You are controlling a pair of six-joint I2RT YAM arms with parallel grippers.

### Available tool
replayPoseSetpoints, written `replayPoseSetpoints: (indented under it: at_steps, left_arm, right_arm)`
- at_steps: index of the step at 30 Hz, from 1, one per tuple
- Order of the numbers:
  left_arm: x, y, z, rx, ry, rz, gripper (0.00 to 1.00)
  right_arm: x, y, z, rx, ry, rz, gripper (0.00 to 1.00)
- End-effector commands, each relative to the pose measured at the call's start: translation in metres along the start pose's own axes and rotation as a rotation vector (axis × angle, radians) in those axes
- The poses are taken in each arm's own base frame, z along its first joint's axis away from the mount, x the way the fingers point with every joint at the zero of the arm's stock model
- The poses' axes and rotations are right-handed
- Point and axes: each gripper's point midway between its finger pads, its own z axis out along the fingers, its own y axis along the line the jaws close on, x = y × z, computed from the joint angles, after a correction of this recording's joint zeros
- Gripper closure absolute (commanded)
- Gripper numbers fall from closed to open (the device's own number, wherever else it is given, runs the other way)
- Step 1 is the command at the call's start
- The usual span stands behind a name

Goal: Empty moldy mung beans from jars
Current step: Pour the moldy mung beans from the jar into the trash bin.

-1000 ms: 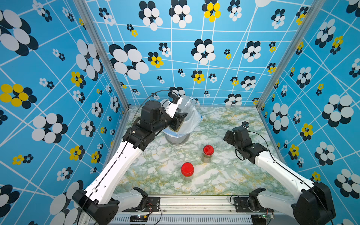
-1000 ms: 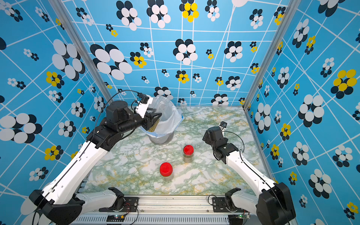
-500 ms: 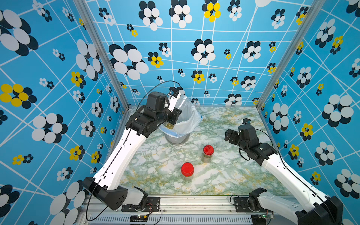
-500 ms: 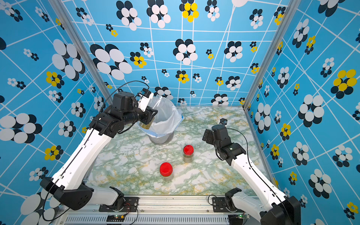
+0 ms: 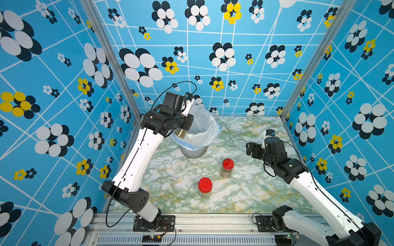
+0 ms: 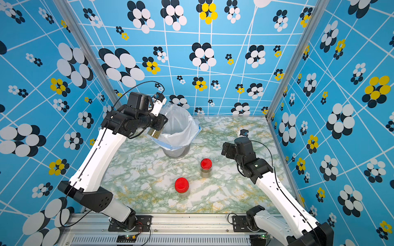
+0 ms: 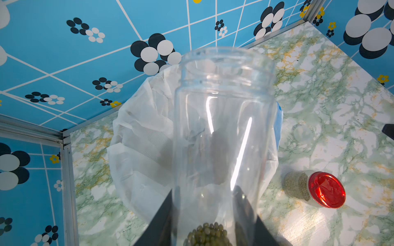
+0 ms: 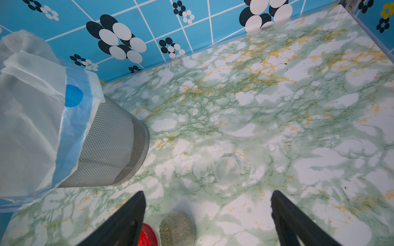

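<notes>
My left gripper (image 7: pixel 203 191) is shut on the lower part of a tall clear jar (image 7: pixel 223 119) with no lid on it. The jar is held tilted at the left rim of the bag-lined bin (image 5: pixel 211 127), its open mouth (image 5: pixel 197 105) pointing up and back. Mung beans (image 7: pixel 207 233) lie heaped at its base between my fingers; they show in both top views (image 5: pixel 180 133) (image 6: pixel 154 133). Two shorter jars with red lids (image 5: pixel 227 168) (image 5: pixel 205 187) stand on the table, beans inside. My right gripper (image 8: pixel 207 193) hangs open and holds nothing, well above the table, to the right of the farther red-lidded jar (image 8: pixel 177 228).
The grey mesh bin (image 8: pixel 110 144) with its white bag stands at the back of the marble-patterned table (image 5: pixel 245 191). A clear round disc (image 8: pixel 227 169) lies flat on the table right of the bin. Blue patterned walls close in three sides.
The left wrist has turned and swung over the bin's left rim, still holding the tall jar. The right gripper stays about where it was, open.
</notes>
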Motion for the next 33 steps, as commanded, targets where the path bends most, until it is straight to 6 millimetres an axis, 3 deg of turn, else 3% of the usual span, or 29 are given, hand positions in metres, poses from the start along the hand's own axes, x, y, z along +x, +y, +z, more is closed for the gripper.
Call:
replayPoseSetpoints:
  at_steps: [1,7,14,18,33]
  left_arm:
    - [0.001,0.010,-0.004,-0.048,0.048,0.012,0.86]
    - [0.016,0.018,0.009,-0.092,0.197,0.063,0.85]
    - [0.023,0.022,0.015,-0.122,0.245,0.082,0.85]
    - [0.024,0.025,0.011,-0.168,0.259,0.127,0.85]
    - [0.023,0.023,0.032,-0.366,0.353,0.331,0.83]
  right_arm:
    - [0.008,-0.001,0.008,-0.001,0.029,-0.041,0.06]
    - [0.013,-0.003,0.012,0.002,0.031,-0.042,0.06]
    - [0.016,-0.003,0.013,0.001,0.038,-0.048,0.06]
    - [0.020,-0.005,0.013,0.003,0.040,-0.046,0.06]
    - [0.031,0.000,0.014,-0.038,0.080,-0.041,0.06]
